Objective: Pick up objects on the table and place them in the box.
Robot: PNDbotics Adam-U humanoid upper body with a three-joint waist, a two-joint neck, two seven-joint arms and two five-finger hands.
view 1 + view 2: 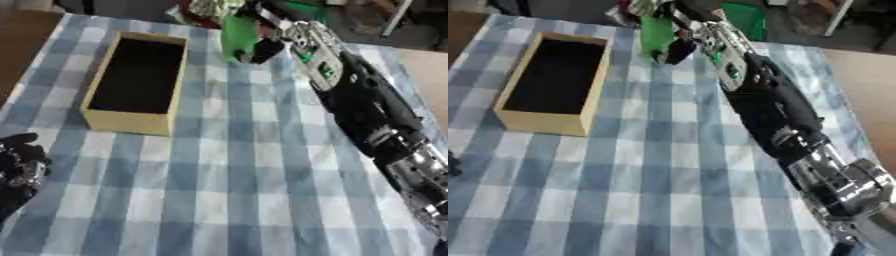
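Right robot hand (262,35) was curled round green object (236,37) at far tabletop (245,190) edge, prob. to carry it to empty box (98,116) nearby. Left robot hand (19,167) sat idle lower left; fingers' state unclear.

One box (129,121), one green object (236,35), and two robot hands: right hand (262,47), left hand (19,165).

Box upper left, right arm reaching to the top centre.
The box (136,82) sits on the tablecloth (236,190); the right hand (262,42) wraps a packet (236,37) at its far edge; the left hand (19,162) rests at the lower left.
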